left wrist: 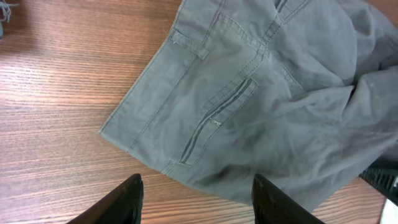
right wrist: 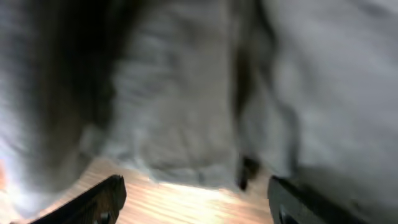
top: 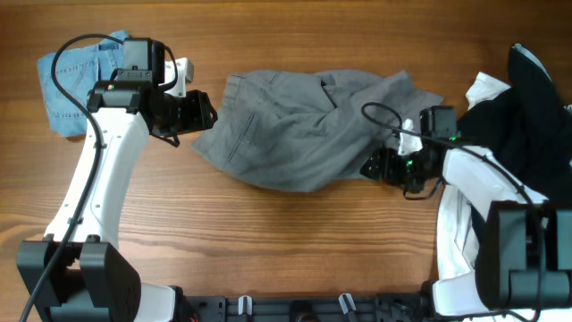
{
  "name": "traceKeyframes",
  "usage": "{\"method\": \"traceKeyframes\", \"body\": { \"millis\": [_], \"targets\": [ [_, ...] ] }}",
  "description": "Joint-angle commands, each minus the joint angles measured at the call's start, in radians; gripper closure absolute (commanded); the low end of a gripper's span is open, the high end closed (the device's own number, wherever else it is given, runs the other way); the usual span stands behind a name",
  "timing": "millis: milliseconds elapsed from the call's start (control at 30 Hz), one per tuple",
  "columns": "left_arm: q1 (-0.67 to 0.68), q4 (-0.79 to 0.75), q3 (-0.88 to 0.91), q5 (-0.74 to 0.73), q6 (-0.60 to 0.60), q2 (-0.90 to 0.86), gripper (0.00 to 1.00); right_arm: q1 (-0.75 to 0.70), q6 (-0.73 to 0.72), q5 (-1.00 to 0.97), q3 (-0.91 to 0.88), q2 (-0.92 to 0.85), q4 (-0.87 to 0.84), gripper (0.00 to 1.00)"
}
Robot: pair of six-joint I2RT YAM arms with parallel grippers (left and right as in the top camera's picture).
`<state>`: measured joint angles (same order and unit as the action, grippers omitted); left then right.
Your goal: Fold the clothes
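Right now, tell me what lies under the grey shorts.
Only the wooden table shows around the grey shorts; nothing pokes out at the edges in view. Anything beneath the bunched middle is covered by fabric.

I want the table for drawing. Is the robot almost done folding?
Not nearly. Maybe done: denim shorts set aside, far left. In hand: grey shorts, crumpled mid-table, with the left end effector and right end effector open at their edges, gripping nothing. To do: the black and white garments heaped on the right.
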<state>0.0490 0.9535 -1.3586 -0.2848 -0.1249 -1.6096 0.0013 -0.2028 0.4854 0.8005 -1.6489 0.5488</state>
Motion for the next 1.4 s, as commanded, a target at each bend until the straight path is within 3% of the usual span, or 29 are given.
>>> {"method": "traceKeyframes", "body": {
  "millis": [0,33,167,200,267,367,467,767,1000,1033,1067,1100,1133,1233,1367],
  "targets": [
    [0.000,0.000,-0.001,0.006,0.020,-0.006,0.44,0.037,-0.024,0.039,-0.075,-0.035,-0.079,0.23],
    [0.000,0.000,-0.001,0.006,0.020,-0.006,0.44,0.048,-0.051,0.006,-0.086,-0.041,-0.111,0.29],
    [0.000,0.005,-0.001,0.006,0.020,-0.006,0.43,0.026,-0.067,-0.079,-0.063,-0.022,-0.102,0.92],
    [0.000,0.011,-0.001,0.006,0.020,-0.006,0.43,0.009,-0.067,-0.117,-0.031,0.003,-0.028,0.96],
    [0.000,0.023,-0.001,0.006,0.020,-0.006,0.42,-0.017,-0.066,-0.192,0.039,0.058,0.129,0.96],
    [0.000,0.032,-0.001,0.006,0.020,-0.006,0.41,-0.034,-0.103,-0.331,0.224,0.203,0.517,0.96],
    [0.001,0.042,-0.001,0.006,0.020,-0.009,0.39,-0.034,-0.193,-0.362,0.301,0.288,0.709,0.96],
    [0.002,-0.011,0.125,0.073,0.069,-0.186,0.28,-0.034,-0.091,-0.354,0.303,0.390,0.660,0.96],
    [-0.002,-0.110,0.156,0.083,0.073,-0.368,0.34,-0.034,-0.085,-0.355,0.303,0.390,0.643,0.96],
    [-0.002,-0.119,0.156,0.100,0.072,-0.378,0.39,-0.034,-0.085,-0.355,0.303,0.390,0.640,0.96],
    [-0.003,-0.126,0.156,0.113,0.072,-0.383,0.60,-0.034,-0.085,-0.355,0.303,0.390,0.637,0.96],
    [-0.003,-0.126,0.156,0.115,0.072,-0.383,0.89,-0.034,-0.085,-0.355,0.303,0.390,0.634,0.96],
    [-0.005,-0.115,0.156,0.115,0.070,-0.381,0.96,-0.034,-0.086,-0.356,0.303,0.390,0.632,0.96],
    [-0.063,0.039,0.110,0.116,0.068,-0.352,0.96,-0.034,-0.087,-0.376,0.303,0.390,0.632,0.96],
    [-0.273,0.236,0.031,0.115,0.027,-0.229,0.96,-0.034,-0.122,-0.382,0.303,0.391,0.701,0.96]
  ]
}}
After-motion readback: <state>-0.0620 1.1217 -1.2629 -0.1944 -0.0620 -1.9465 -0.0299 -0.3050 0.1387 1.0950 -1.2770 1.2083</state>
